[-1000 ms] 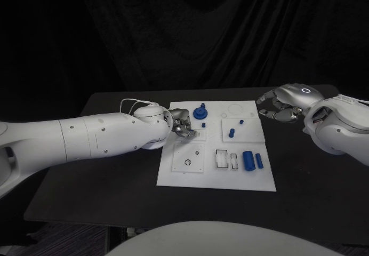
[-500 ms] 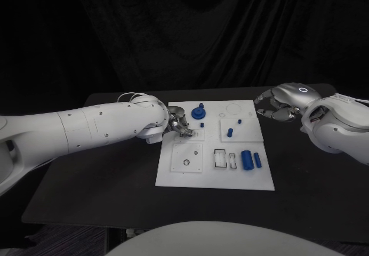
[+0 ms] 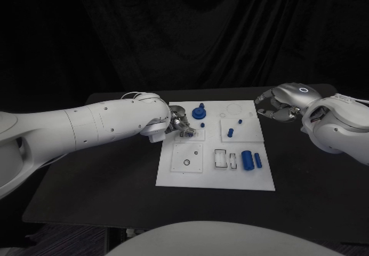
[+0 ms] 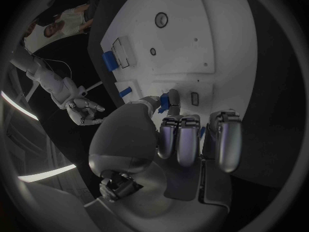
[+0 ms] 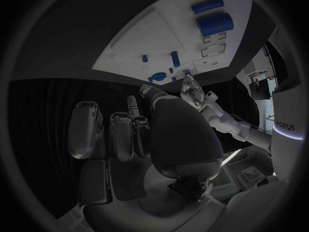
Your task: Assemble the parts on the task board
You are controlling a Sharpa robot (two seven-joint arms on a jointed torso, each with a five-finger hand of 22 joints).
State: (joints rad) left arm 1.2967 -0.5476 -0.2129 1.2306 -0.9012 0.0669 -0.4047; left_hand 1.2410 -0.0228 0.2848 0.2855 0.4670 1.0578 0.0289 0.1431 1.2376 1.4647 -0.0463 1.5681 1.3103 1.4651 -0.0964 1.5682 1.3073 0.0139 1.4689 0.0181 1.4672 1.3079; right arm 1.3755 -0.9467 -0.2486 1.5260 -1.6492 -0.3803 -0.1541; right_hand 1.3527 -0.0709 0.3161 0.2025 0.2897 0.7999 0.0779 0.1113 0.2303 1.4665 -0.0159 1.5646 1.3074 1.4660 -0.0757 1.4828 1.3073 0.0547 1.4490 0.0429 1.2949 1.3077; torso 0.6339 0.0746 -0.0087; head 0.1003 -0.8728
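Observation:
The white task board (image 3: 215,176) lies mid-table. My left hand (image 3: 181,127) hovers over its far left part and pinches a small blue piece (image 4: 170,100) between thumb and a finger, just above the board (image 4: 212,36). A blue round knob part (image 3: 200,112) stands beside that hand, with a small blue peg (image 3: 202,125) close by. Two blue cylinders (image 3: 247,160) lie on the board's right side. My right hand (image 3: 278,106) hangs off the board's far right corner, fingers curled in, holding nothing.
Two more small blue pegs (image 3: 231,132) stand in the board's right middle plate. Black table (image 3: 100,181) surrounds the board on all sides. From the right wrist I see the board (image 5: 161,41) and my left hand (image 5: 196,95) beyond it.
My left arm has turned a little, while its hand stays at the board's far left with the small piece. The right hand has barely moved.

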